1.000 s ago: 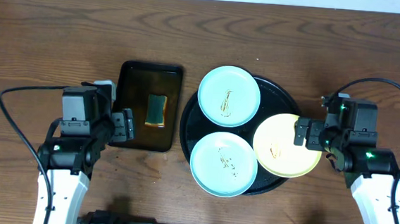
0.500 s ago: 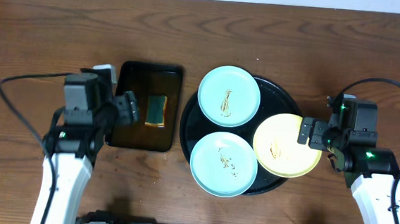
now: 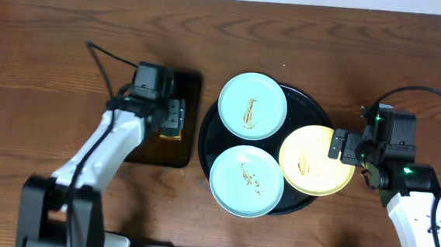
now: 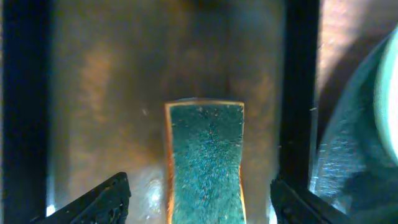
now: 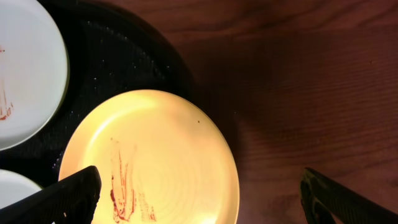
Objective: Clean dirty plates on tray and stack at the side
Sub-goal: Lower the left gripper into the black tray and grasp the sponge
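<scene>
Nearest the robot, one mint-blue plate (image 3: 246, 180) is seen lying flat on the near part of the round black tray (image 3: 313, 105), its brown smear running slantwise across the centre. Just behind it and to the right, the yellow plate (image 3: 311, 161) is set over the tray's right rim, partly above the wooden tabletop (image 3: 71, 35); its smear runs near to far. The second mint-blue plate (image 3: 252, 105) is placed at the tray's far left, its smear also running near to far (being round, the plates have no long axis of their own).

The right arm is bent up from the near right corner, and the right gripper (image 3: 336, 145) is pointed left at the yellow plate's edge, fingers spread wide and holding nothing.

The left arm is stretched diagonally from the near left to the dark rectangular tray (image 3: 186, 141). The left gripper (image 4: 202, 202) is held above a green sponge (image 4: 205, 155), whose long axis lies near to far; the fingers are set wider than the sponge and apart from it.
</scene>
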`<state>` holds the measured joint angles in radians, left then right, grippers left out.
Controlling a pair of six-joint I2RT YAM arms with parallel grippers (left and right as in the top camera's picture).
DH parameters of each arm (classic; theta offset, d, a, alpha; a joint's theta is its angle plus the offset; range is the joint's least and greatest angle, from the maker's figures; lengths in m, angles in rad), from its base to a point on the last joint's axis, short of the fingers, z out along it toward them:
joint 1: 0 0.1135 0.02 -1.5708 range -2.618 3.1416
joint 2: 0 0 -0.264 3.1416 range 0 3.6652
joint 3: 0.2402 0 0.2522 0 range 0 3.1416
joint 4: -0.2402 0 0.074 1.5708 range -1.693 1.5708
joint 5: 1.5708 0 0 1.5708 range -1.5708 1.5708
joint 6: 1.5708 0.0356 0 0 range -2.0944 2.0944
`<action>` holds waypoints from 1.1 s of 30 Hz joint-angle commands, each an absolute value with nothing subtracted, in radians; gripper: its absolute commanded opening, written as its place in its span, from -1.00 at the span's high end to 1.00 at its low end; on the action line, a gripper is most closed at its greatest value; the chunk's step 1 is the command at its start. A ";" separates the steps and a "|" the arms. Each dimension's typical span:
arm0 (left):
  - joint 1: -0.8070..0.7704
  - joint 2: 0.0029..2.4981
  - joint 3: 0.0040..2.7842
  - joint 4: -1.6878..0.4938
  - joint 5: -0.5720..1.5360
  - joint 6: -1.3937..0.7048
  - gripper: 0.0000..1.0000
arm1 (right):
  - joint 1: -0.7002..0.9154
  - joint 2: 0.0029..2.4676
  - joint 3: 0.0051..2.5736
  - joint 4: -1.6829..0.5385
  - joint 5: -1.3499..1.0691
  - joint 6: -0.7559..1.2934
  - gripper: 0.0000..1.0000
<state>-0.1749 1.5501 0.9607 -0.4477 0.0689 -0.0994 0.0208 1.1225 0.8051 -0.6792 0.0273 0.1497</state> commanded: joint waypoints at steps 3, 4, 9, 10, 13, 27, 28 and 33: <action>-0.196 1.664 0.981 -0.421 0.033 -0.087 -0.40 | 0.012 1.124 0.826 -0.677 0.040 0.164 -0.98; -0.197 1.675 0.981 -0.416 0.033 -0.087 -0.35 | 0.012 1.124 0.826 -0.677 0.040 0.164 -0.99; -0.197 1.724 0.981 -0.401 0.034 -0.087 -0.09 | 0.012 1.124 0.826 -0.677 0.040 0.164 -0.98; -0.197 1.729 0.981 -0.401 0.033 -0.087 -0.03 | 0.012 1.124 0.826 -0.677 0.040 0.164 -0.98; -0.198 1.739 0.981 -0.401 0.034 -0.088 0.07 | 0.012 1.124 0.826 -0.677 0.040 0.164 -0.99; -0.198 1.758 0.946 -0.403 0.033 -0.088 0.85 | 0.012 1.124 0.825 -0.678 0.041 0.164 -0.99; -0.198 1.761 0.946 -0.404 0.033 -0.088 0.85 | 0.012 1.124 0.825 -0.678 0.041 0.164 -0.98; -0.198 1.791 0.946 -0.406 0.034 -0.093 0.85 | 0.012 1.124 0.825 -0.682 0.041 0.164 -0.99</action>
